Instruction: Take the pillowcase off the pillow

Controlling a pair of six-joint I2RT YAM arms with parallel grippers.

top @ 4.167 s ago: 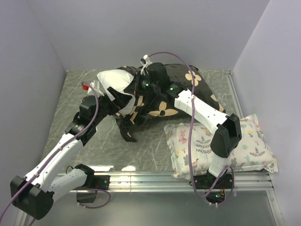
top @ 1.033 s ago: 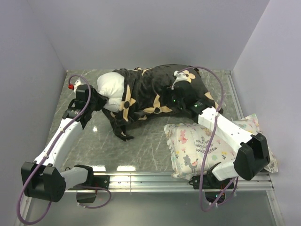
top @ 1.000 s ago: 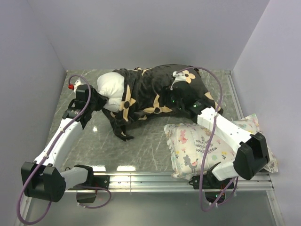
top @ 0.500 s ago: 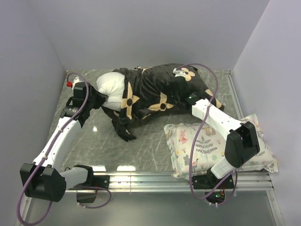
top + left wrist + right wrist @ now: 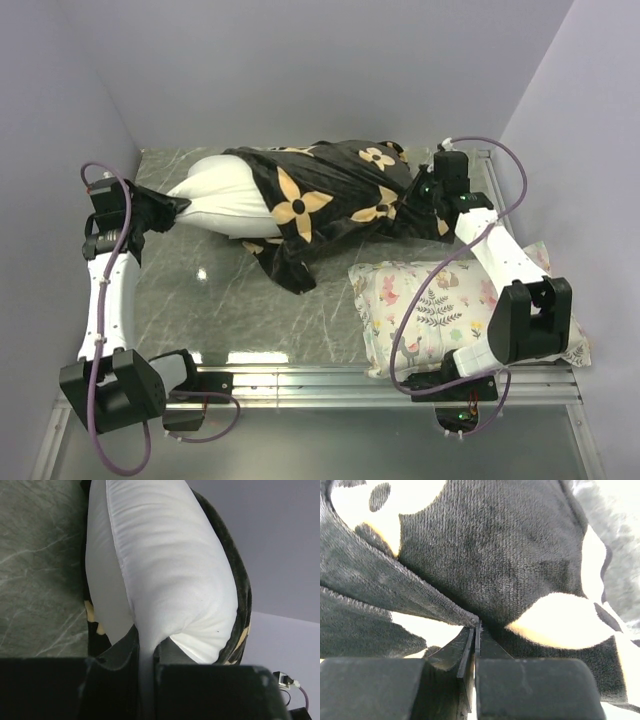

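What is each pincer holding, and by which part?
Left pincer grips the pillow by its exposed white corner; right pincer grips the pillowcase by a fold at its right end.

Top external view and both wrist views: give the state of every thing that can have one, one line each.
pillowcase: partly off, bunched over the pillow's right part.
pillow: left end bare, rest inside the pillowcase.
left gripper: shut on the pillow's bare end.
right gripper: shut on a pillowcase fold.
floral pillow: lying flat, not gripped.
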